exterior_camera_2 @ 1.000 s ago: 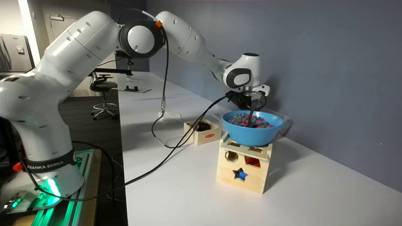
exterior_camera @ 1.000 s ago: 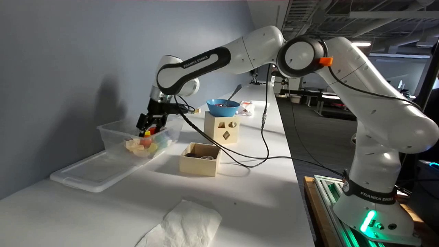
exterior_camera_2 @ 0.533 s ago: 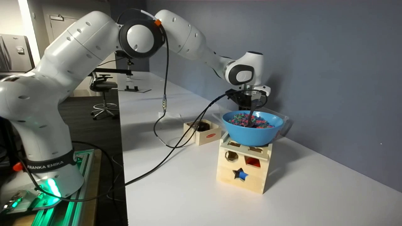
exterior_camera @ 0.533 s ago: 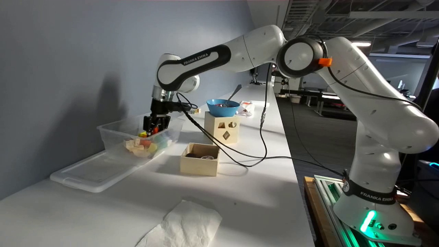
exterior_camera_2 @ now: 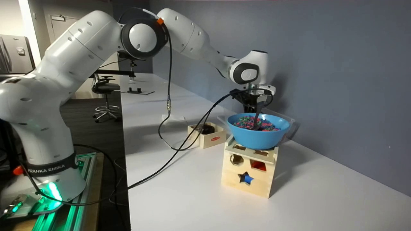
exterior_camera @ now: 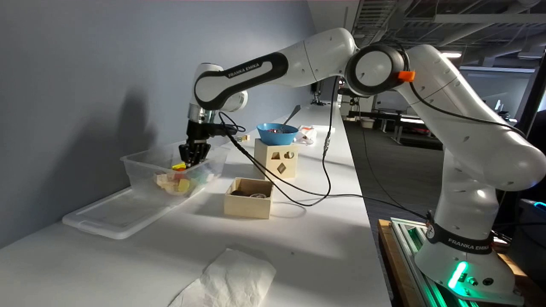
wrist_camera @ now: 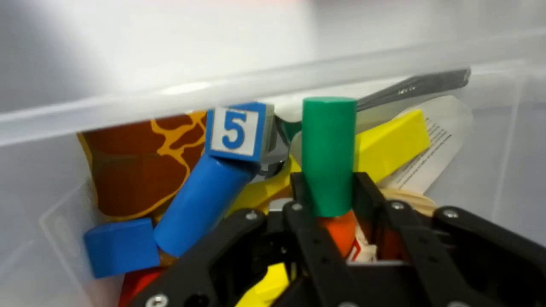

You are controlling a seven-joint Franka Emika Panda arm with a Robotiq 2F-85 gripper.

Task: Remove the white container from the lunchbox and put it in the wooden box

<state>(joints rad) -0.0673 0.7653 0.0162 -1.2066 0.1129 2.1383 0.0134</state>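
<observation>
The lunchbox [exterior_camera: 143, 172] is a clear plastic tub by the wall, filled with mixed toys. Down inside it, my gripper [wrist_camera: 328, 183] is shut on a green cylinder [wrist_camera: 328, 140], which sticks out sideways from between the two fingertips. Around it lie a blue cylinder [wrist_camera: 202, 204], a number block [wrist_camera: 234, 131] and a yellow block [wrist_camera: 392, 145]. I cannot make out the white container; it is hidden or out of view. In both exterior views the open wooden box [exterior_camera: 246, 207] stands on the table apart from the tub, with a dark round piece and a ring-shaped piece inside.
A flat clear lid [exterior_camera: 115, 215] lies beside the tub. Behind the wooden box, a cube with cut-out shapes [exterior_camera_2: 247, 173] carries a blue bowl [exterior_camera_2: 258, 138] of coloured bits with a spoon. A white paper towel [exterior_camera: 232, 277] lies near the front; a black cable [exterior_camera_2: 167, 163] hangs across the table.
My gripper has closed on the green cylinder. It has turned more upright, moved slightly toward the cube side of the tub and stayed at about the same height.
</observation>
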